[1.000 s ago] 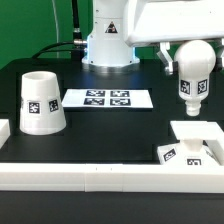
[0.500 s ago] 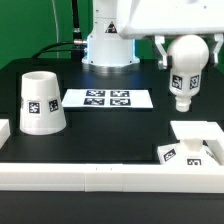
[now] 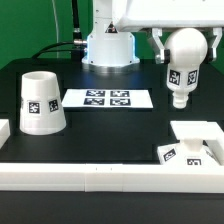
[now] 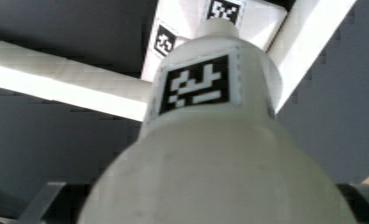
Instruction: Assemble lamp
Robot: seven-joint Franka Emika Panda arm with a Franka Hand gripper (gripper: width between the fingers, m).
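At the exterior view's right, high above the tabletop [image 3: 110,135]: end effector [image 3: 187,44] clenched on the round head of the bulb [image 3: 180,68]. Hangs clear of every surface, stem downward, long axis close to vertical with a slight lean. Low square base [image 3: 197,133] on the tabletop below the bulb and nearer the camera, well apart from the stem tip, beside the front border rail [image 3: 90,176]. Socket on the base not clearly visible from here. Tapered shade [image 3: 40,101] upright at the exterior view's left, far from the end effector, with the marker board [image 3: 108,98] between shade and bulb.

Seen from the wrist: bulb [image 4: 207,140] filling the middle, one square tag facing the lens, stem running away from the camera. Dark fingers [image 4: 49,198] just showing at either side of the head. Beyond the stem, a white part with two tags, probably the base, offset from the stem's line.

Judged from this: stem not yet over the base; calls for travel toward the base, then a straight descent along the stem's axis.
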